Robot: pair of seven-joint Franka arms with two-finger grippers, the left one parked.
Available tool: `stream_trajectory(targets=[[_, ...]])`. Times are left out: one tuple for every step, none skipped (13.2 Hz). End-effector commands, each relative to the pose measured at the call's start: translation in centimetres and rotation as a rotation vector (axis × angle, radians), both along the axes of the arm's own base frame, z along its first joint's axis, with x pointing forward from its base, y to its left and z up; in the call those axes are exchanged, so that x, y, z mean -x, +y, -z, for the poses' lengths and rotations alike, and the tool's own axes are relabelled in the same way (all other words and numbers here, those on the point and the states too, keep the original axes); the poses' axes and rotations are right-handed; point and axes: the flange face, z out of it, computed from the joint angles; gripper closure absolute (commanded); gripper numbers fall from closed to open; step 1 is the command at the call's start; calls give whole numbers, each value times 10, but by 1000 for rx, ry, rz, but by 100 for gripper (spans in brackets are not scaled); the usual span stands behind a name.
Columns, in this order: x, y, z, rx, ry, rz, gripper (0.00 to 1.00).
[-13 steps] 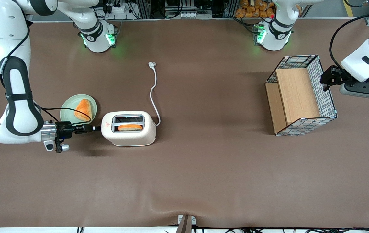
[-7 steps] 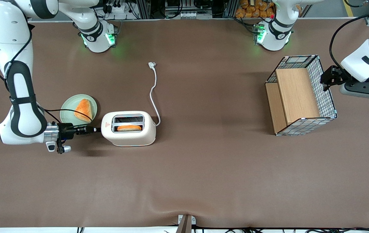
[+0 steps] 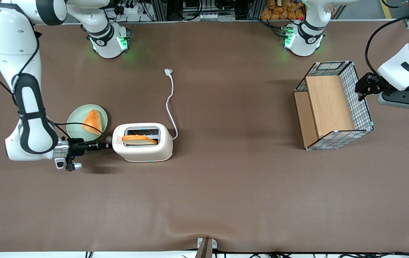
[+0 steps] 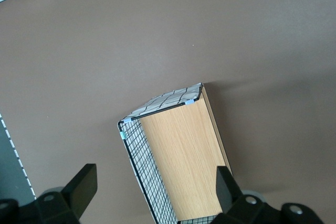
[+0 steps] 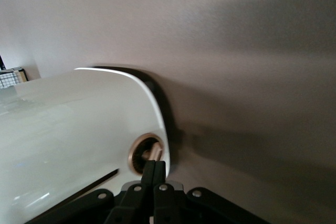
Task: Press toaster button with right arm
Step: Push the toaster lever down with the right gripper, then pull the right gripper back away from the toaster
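The cream-white toaster (image 3: pixel 142 147) stands on the brown table with a slice of toast (image 3: pixel 138 139) sticking up out of the slot nearer the front camera. The toaster button (image 3: pixel 108 138), a small pale nub, juts from the narrow end. My right arm (image 3: pixel 32 118) reaches in low, and its gripper (image 3: pixel 108 144) is shut, with its tips at that end just beside the nub. In the right wrist view the gripper (image 5: pixel 156 165) has its shut tips against a round copper-rimmed knob (image 5: pixel 146 153) on the toaster (image 5: pixel 79 129).
A pale green plate (image 3: pixel 75 120) holding an orange slice of bread (image 3: pixel 92 121) sits beside the gripper, farther from the front camera. The toaster's white cord (image 3: pixel 169 104) trails up the table. A wire-and-wood basket (image 3: pixel 333 105) stands toward the parked arm's end.
The toast has risen out of its slot, and the pale nub now shows at the toaster's end. My arm's elbow has shifted while the gripper's tips stayed at the toaster.
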Motion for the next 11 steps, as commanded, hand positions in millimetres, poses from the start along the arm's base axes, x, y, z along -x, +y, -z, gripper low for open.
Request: stream_trajectory(targets=[[-4,0,1,-5,-24,-7,100],[-6,-3,-2,-5,-28,-3,100],[-12,-9,-11,-1,-41,3,100],[-14,-17,-18,5,-44,-4,100],[-20,-23,-29,20,-55,-24,100],[-26,-30,-42,38,-62,-54,100],[-32,-41,-57,57,-74,-79,100],[-38,-52,-73,73,-86,-103,100],[-45,-60,-91,95,-103,-128,100],[-51,-65,-111,127,-108,-151,100],[-56,-68,-137,172,-95,-148,100]])
